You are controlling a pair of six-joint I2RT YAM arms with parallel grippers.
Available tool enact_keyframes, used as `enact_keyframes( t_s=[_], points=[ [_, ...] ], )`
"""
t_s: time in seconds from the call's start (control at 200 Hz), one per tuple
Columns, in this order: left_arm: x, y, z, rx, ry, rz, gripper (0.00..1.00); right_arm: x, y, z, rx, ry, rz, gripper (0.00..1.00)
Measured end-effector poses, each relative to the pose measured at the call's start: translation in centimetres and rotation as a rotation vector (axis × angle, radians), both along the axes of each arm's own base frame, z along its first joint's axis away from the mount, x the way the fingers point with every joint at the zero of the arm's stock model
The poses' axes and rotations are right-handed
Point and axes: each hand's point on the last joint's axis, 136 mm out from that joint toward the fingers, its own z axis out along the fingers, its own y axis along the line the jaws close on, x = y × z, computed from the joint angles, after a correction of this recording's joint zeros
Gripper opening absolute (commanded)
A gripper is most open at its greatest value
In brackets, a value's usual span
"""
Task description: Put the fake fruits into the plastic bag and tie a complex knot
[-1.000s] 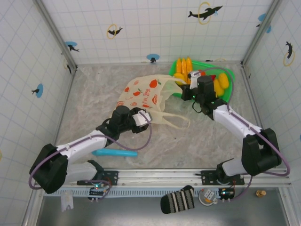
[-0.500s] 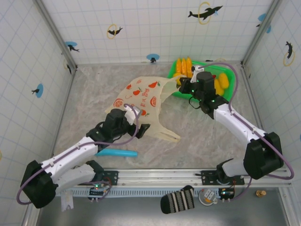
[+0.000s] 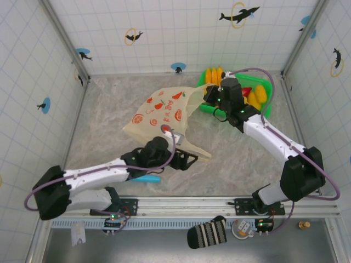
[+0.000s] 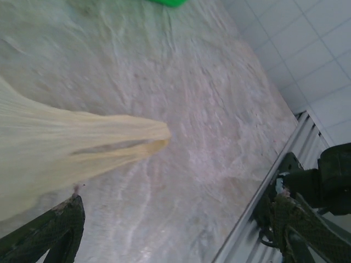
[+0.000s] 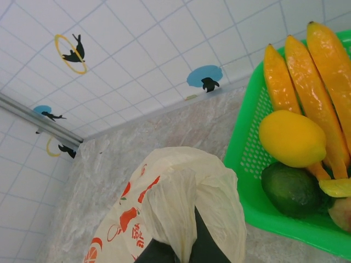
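Bench (image 3: 241, 159) first: a grey marbled top boxed in on three sides by white tiled walls (image 3: 164, 33) with dolphin stickers, and a metal rail (image 3: 219, 204) along the near edge. You have bare surface along the left edge. There is a wider bare patch between the middle and the right edge.

One plastic bag (image 3: 159, 112) lies across the middle, drawn out towards the far right corner. One green basket (image 3: 267, 93) sits in that corner, just beside the bag's raised end. One blue tube (image 3: 147, 178) lies by the near edge, left of centre, partly under your left arm.

The fake fruits (image 3: 215, 75) are in the basket. In the right wrist view you can count three long orange-yellow pieces, one yellow lemon shape (image 5: 292, 138) and one dark green piece (image 5: 290, 189).

Your right gripper (image 3: 211, 100) is clamped tight on a bunched fold of the bag's edge, beside the basket's rim. Your left gripper (image 3: 185, 160) stands with its jaws wide apart near the near edge and holds nothing. The bag's handle tip (image 4: 159, 134) lies on the bench just ahead of it.
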Motion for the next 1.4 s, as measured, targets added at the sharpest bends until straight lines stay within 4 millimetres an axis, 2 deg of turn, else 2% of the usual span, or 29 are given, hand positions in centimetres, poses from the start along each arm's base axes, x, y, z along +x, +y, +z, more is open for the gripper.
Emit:
enact_keyframes(
  t_s=[0.075,0.155,0.305,0.51,0.786,0.921,1.111,1.221,1.396],
  points=[
    [-0.1,-1.6,-1.6,0.013,0.055,0.004,0.93,0.0,-0.1,0.0,0.012,0.007,-0.012,0.0],
    [-0.1,-2.4,-2.9,0.011,0.085,0.018,0.94,0.0,-0.1,0.0,0.023,0.012,-0.017,0.0],
    [-0.1,-4.6,-3.8,-0.036,0.084,0.007,0.94,0.0,-0.1,0.0,0.036,0.016,-0.023,0.0],
    [-0.4,-7.9,-6.0,-0.022,0.08,-0.025,0.94,0.2,-0.3,0.0,0.049,0.022,-0.035,0.0],
    [1.3,-8.3,-7.2,0.012,-0.031,0.009,0.91,0.5,-0.6,0.3,0.068,0.015,-0.038,0.0],
    [2.1,-9.8,-8.0,0.044,-0.096,-0.023,0.86,0.6,-0.5,0.4,0.083,0.011,-0.026,0.0],
    [2.8,-11.4,-8.9,0.076,-0.172,-0.073,0.79,0.9,-1.7,-0.8,0.104,0.029,-0.037,0.0],
    [3.0,-11.6,-9.8,0.101,-0.195,-0.09,0.79,1.0,-2.1,-1.3,0.116,0.038,-0.04,0.0],
    [3.3,-11.5,-11.1,0.135,-0.228,-0.084,0.81,1.1,-1.9,-0.7,0.141,0.027,-0.026,0.0]
  ],
)
